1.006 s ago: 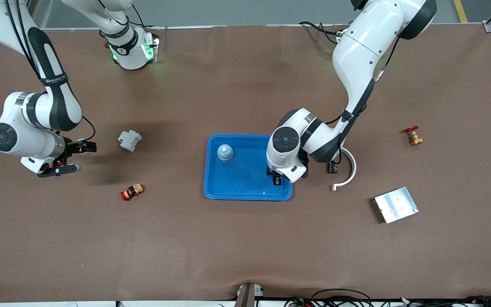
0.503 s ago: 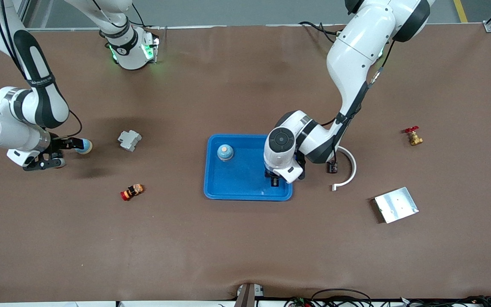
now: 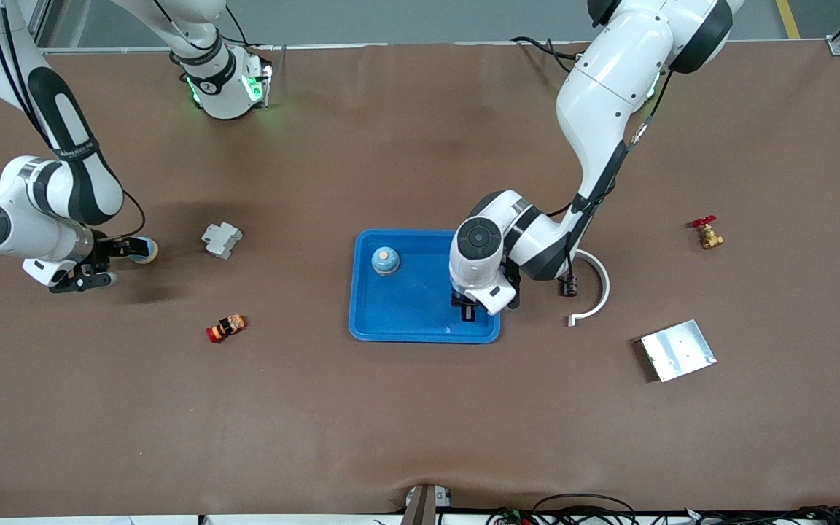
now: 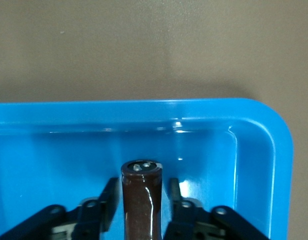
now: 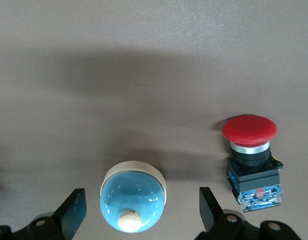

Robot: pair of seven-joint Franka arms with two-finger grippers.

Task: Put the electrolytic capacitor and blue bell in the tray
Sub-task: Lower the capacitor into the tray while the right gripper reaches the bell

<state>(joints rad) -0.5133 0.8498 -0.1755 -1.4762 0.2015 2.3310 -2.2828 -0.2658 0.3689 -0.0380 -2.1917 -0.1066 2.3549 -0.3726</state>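
Between left pincer (image 4: 142,200) fingers, capacitor's (image 4: 141,197) lower end is cut off.

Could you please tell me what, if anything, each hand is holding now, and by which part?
The left hand, over the tray, has the capacitor on its side between its fingers, by the sides of its body; whether they still grip is unclear. The right hand holds nothing, open around a blue bell.

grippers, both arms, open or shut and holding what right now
Left gripper: over the bright-blue plastic tray, fingers parted beside the brown cylindrical capacitor; grip cannot be told.
Right gripper: open, straddling the small blue dome bell on the table.
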